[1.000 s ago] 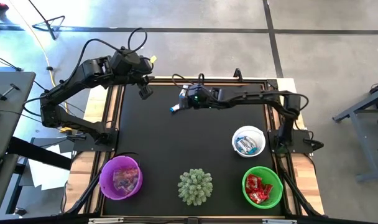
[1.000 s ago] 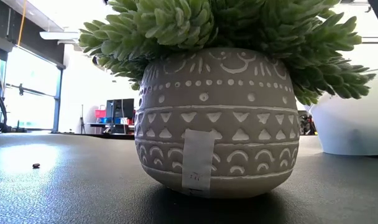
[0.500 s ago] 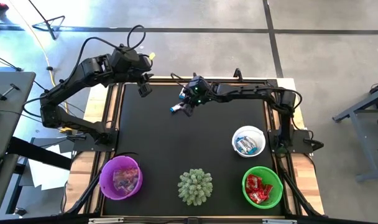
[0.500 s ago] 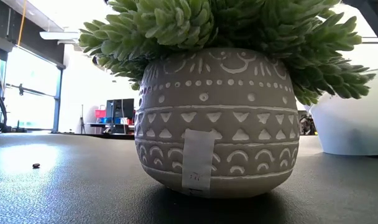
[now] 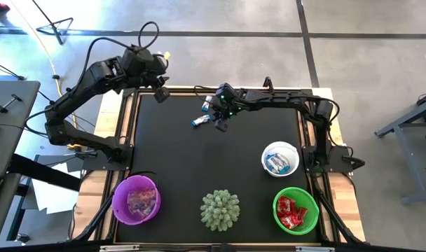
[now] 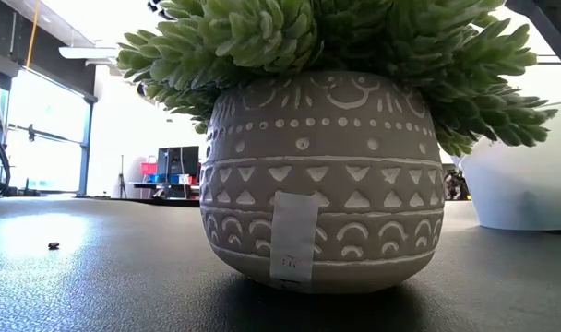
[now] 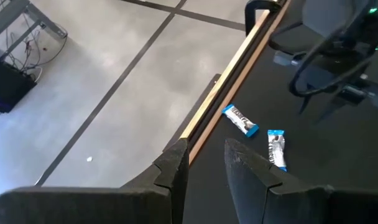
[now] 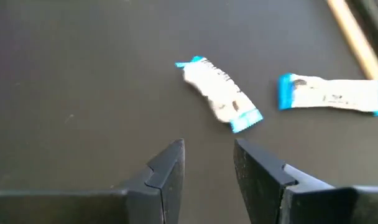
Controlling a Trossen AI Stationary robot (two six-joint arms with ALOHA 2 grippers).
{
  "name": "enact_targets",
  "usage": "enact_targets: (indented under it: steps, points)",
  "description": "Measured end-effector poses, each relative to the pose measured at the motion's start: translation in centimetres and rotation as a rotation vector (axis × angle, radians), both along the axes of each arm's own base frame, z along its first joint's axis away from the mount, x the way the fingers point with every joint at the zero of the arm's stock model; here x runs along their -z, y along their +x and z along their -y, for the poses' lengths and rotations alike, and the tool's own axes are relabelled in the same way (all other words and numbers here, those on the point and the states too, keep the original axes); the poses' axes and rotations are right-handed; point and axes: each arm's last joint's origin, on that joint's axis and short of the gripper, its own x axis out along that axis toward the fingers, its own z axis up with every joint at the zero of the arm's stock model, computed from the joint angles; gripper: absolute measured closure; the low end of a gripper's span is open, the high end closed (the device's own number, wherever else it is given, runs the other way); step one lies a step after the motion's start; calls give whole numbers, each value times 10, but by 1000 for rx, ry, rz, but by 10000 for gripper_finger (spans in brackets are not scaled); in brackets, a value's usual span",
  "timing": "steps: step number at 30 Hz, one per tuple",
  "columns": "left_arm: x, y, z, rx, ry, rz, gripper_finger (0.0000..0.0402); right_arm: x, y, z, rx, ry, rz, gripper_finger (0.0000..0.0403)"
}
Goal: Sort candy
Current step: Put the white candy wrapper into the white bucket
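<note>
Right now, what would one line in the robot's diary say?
right gripper: open, empty, above two loose blue-and-white candies | left gripper: open, empty, at table's far-left edge | bowls: white, green, purple hold candy

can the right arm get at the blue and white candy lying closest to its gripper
Probably yes: the right gripper hangs just short of the candy with its jaws apart and empty, and only bare black table lies between them.

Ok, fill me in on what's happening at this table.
It's a candy sort, nearly done. The purple bowl, white bowl and green bowl already hold sweets. Two blue-and-white candies lie loose on the black table near its far edge. The right gripper hovers over them, fingers apart, holding nothing. The left gripper waits empty near the far left corner.
</note>
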Motion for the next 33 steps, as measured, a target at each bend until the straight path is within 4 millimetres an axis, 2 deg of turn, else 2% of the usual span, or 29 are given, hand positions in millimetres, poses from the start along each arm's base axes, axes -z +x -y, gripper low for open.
enact_targets:
  steps: [5,12,17,23,28,33]
  points:
    - [0,-2,-3,-15,1,2,312,-11,1,7,64,-50,-27,270]
    - [-1,2,-6,-17,11,26,312,-33,5,28,288,89,69,270]
    - [1,5,-8,-20,4,28,312,-16,23,44,561,295,97,270]
    - [2,6,-9,-19,3,25,312,8,54,59,759,466,129,270]
    - [2,6,-9,-31,-8,34,312,9,72,70,897,514,182,270]
    - [3,5,-8,-31,-14,23,312,5,72,71,986,469,164,270]
